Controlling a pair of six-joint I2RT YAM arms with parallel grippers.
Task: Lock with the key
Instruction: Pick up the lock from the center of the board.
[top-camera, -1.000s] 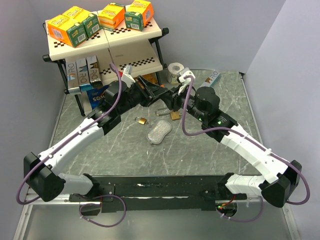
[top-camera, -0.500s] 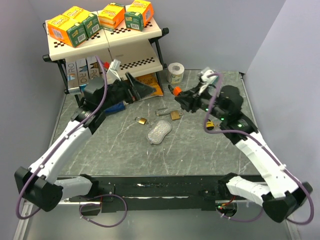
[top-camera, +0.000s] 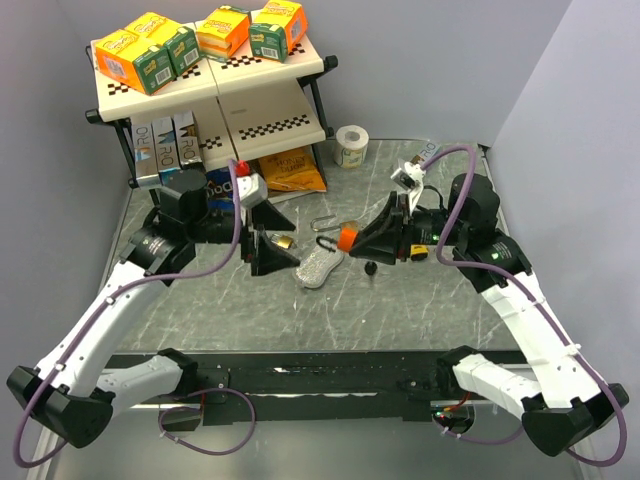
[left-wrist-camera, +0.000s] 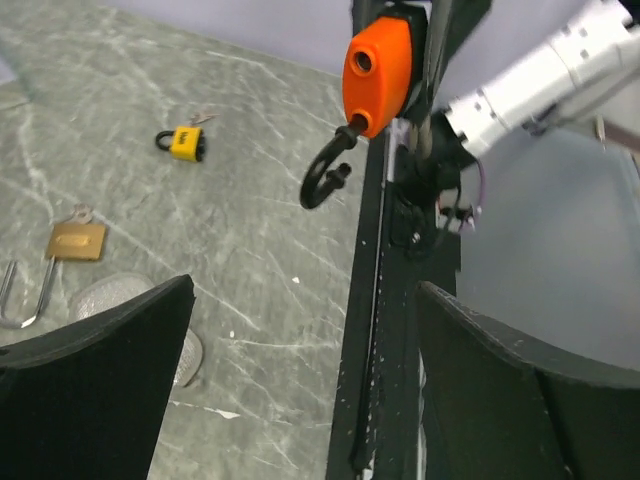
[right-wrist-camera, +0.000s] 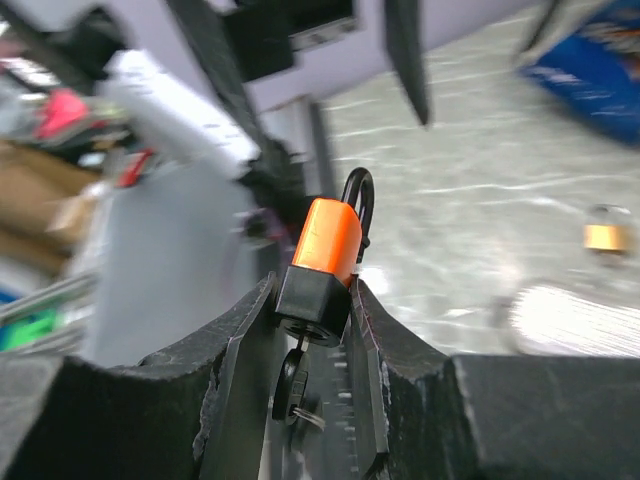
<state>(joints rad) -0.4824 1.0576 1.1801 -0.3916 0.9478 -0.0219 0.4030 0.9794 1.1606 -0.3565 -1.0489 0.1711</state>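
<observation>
We see the right claw (right-wrist-camera: 312, 300) clamped on the orange padlock (right-wrist-camera: 322, 250), one finger pressed to each side of the body, with the lock held up off the desk (top-camera: 260, 310). Its black shackle (left-wrist-camera: 322, 180) curls out of the body with one end free, so the lock stands open. Just under the right claw's fingertips a small dark thing dangles from the underside of the lock. We take it for the key (right-wrist-camera: 290, 388), though the wrist view is too blurred to be sure. The left claw (left-wrist-camera: 305, 295) faces the padlock from a little way off, its fingers spread wide apart. On the desk beyond the left claw lie a brass padlock (left-wrist-camera: 76, 241) with a long shackle and, farther off, a small yellow padlock (left-wrist-camera: 186, 143).
</observation>
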